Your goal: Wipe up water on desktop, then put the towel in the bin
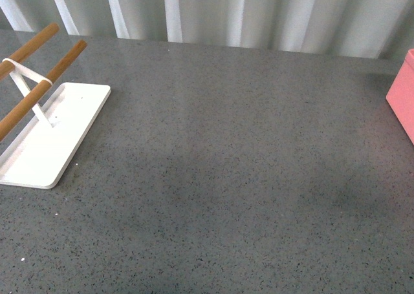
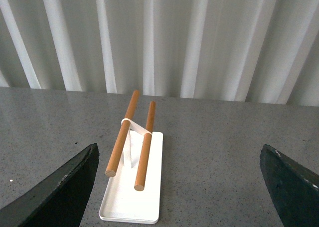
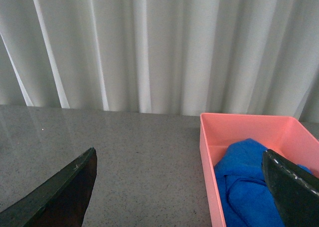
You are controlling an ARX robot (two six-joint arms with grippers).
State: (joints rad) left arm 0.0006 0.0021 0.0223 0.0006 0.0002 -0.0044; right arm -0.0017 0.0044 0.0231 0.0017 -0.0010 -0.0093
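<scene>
The fuzzy blue towel (image 3: 244,187) is lying crumpled inside the smooth salmon-pink bin (image 3: 205,157), at three o'clock on the speckled grey counter (image 1: 226,178). Both steps are looking finished; nothing more seems needed beyond retreating. The right pincer (image 3: 179,187) and left pincer (image 2: 177,187) are gaping, released; the white tray (image 1: 45,145) with wooden rods (image 1: 39,87) is sitting at nine o'clock.

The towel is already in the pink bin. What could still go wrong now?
Little, probably. The towel lies bunched inside the bin, so a low pass of the open right gripper might snag it. The open left gripper faces the rods on the white tray and might knock them.
</scene>
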